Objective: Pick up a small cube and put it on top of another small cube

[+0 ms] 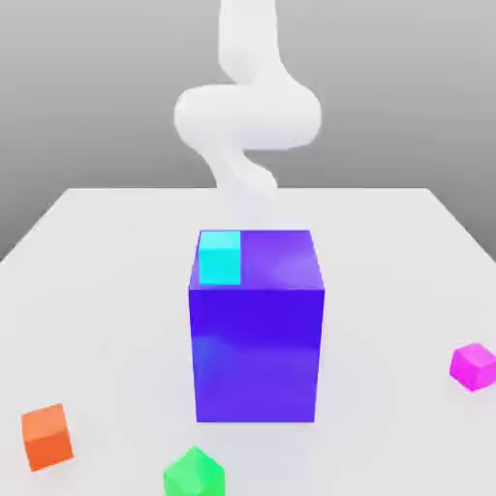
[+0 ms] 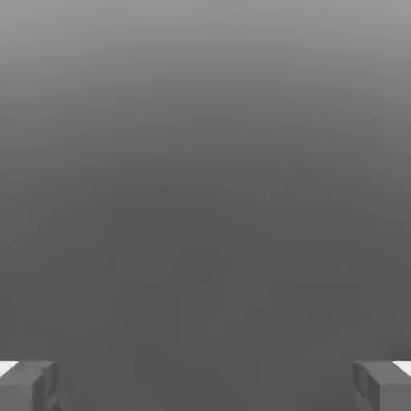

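The tool (image 2: 205, 387) is spread wide. In the exterior view, a cyan cube (image 1: 220, 258) sits on the big blue-purple block (image 1: 257, 354). On the desk (image 1: 387, 291), the magenta cube (image 1: 474, 367) lies toward the right; the orange cube (image 1: 46, 437) and green cube (image 1: 195, 474) lie toward the left.
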